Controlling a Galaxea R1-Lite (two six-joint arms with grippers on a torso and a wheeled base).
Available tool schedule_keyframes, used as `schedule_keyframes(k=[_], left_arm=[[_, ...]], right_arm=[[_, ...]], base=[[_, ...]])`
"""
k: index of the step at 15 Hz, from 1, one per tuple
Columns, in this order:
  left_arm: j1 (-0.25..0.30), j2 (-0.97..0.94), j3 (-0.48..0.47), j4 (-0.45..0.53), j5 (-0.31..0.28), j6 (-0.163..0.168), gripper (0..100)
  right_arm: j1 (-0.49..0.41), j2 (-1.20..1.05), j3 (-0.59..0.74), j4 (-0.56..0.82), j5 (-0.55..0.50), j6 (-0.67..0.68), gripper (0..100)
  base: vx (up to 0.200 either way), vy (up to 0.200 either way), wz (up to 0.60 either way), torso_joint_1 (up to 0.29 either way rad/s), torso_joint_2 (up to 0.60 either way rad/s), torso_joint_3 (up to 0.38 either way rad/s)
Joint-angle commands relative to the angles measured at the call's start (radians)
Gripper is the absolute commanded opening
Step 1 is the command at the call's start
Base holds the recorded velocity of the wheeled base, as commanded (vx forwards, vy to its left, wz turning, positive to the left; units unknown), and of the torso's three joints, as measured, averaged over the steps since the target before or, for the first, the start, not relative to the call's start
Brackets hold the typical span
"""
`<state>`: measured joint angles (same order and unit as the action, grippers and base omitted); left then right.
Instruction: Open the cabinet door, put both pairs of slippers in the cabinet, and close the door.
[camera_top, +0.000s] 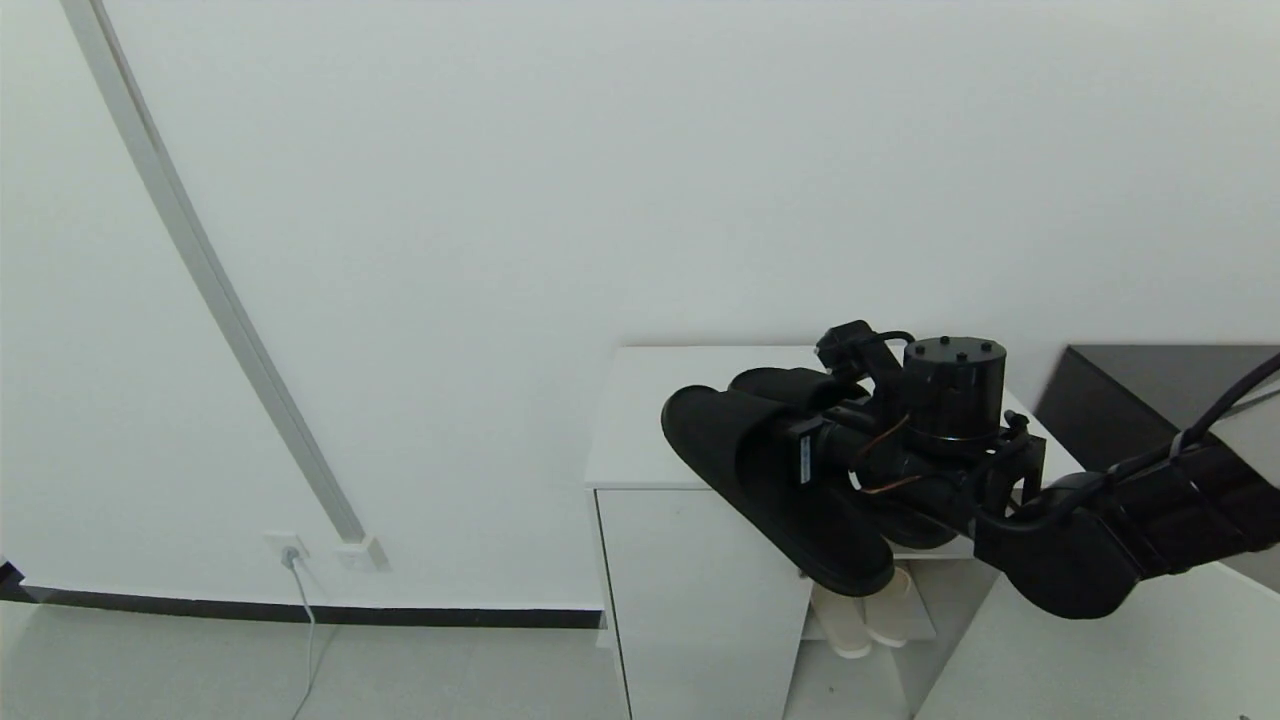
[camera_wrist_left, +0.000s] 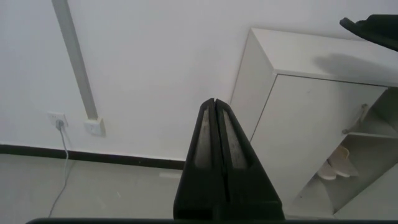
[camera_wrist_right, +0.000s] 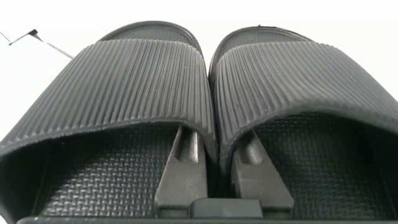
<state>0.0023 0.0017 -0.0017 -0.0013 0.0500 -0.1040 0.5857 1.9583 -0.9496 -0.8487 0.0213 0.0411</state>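
No text, number or sign can be read. The only candidate is a small pale label on the side of the right gripper, just behind where its fingers enter the black slippers. Its print is too small to make out.

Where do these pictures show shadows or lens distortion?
Head view: the wall strip looks bowed, which suggests wide-lens distortion; the light is soft and even. Left wrist view: a faint shadow lies on the cabinet top below the black slippers. Right wrist view: it is dark under the slippers' straps, around the right gripper's fingers, against a bright background.
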Motion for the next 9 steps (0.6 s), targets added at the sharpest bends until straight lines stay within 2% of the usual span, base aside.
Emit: schedule_keyframes(k=[1, 2, 9], left_arm=[[0.001, 0.000, 0.000, 0.000, 0.001, 0.000, 0], [0.001, 0.000, 0.000, 0.000, 0.001, 0.000, 0], [0.001, 0.000, 0.000, 0.000, 0.001, 0.000, 0]], right_arm=[[0.000, 0.002, 0.003, -0.001, 0.000, -0.001, 0], [0.000, 0.007, 0.002, -0.001, -0.001, -0.001, 0], [0.000, 0.022, 0.005, -0.032, -0.001, -0.006, 0]], base=[[-0.200, 0.000, 0.00, 0.002, -0.01, 0.007], [-0.200, 0.000, 0.00, -0.007, 0.00, 0.007], [0.000, 0.000, 0.00, 0.000, 0.00, 0.000]])
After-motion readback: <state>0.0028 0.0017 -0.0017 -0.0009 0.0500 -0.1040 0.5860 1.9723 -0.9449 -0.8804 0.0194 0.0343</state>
